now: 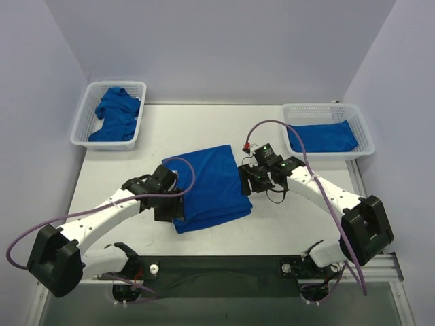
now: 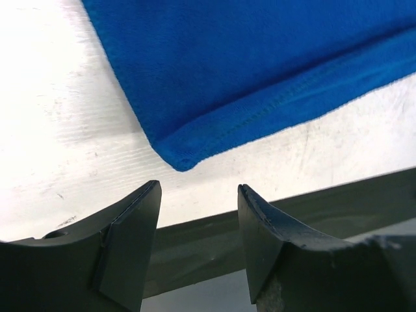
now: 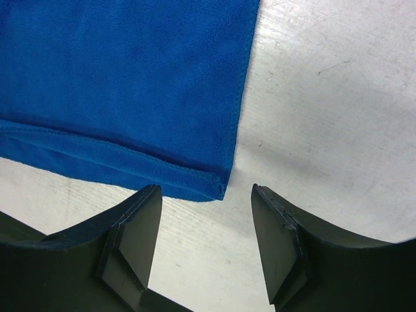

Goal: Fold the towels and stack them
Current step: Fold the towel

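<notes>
- step in hand: folding. one towel (image 1: pixel 207 187) lies doubled over on the middle of the table (image 1: pixel 204 129), somewhat toward the near edge, with layered hems showing along one side.
- left gripper (image 2: pixel 199 187): released, jaws parted with nothing between them. it sits low over the table, just off a corner on the towel's left side, clear of the cloth.
- right gripper (image 3: pixel 206 188): released and empty. a corner on the towel's right side lies just ahead of its fingertips.
- left basket (image 1: pixel 115 83), far-left corner of the table: holds crumpled towels (image 1: pixel 115 115), not yet folded.
- right basket (image 1: pixel 319 105), far-right corner: holds a flat folded towel (image 1: pixel 323 138), probably the start of the stack.
- judgement: the towel on the table looks either finished or one fold short. the task as a whole is partway along.
- the next move calls for each gripper to close on all layers at its corner. the cloth lies thin and flat, so the fingertips must reach the table surface.
- risk: pinching only the top layer would pull the fold open.
</notes>
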### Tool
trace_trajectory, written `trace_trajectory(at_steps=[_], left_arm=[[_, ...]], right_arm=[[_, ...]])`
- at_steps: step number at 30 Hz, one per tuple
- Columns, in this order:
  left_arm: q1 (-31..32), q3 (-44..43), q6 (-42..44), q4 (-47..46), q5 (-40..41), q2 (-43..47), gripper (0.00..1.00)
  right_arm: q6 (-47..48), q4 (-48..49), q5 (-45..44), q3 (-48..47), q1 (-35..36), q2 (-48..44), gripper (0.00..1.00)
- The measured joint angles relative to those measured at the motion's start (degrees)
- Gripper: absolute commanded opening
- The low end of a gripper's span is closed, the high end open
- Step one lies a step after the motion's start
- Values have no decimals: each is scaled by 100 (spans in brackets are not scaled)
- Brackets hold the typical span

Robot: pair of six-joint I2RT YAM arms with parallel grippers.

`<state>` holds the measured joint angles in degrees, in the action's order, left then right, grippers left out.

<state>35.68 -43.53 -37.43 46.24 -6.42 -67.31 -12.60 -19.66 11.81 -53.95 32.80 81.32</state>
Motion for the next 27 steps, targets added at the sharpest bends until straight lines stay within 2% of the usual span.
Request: trace_trajectory(at_steps=[6, 10, 12, 17, 27], left_arm=[[-4, 94, -627, -96, 605, 308, 58], [-131, 61, -761, -503, 1025, 284, 52], [-343, -11, -737, -793, 1082, -4, 45], [-1034, -249, -457, -1650, 1097, -1062, 41], [-1425, -1582, 372, -2337, 1023, -3088, 40]], right_arm=[[101, 20, 0, -120, 142, 81, 55], [229, 170, 22, -398, 271, 428, 45], [269, 238, 35, -540, 315, 634, 40], [295, 487, 59, -1003, 367, 1311, 27], [59, 955, 63, -1508, 315, 2551, 25]])
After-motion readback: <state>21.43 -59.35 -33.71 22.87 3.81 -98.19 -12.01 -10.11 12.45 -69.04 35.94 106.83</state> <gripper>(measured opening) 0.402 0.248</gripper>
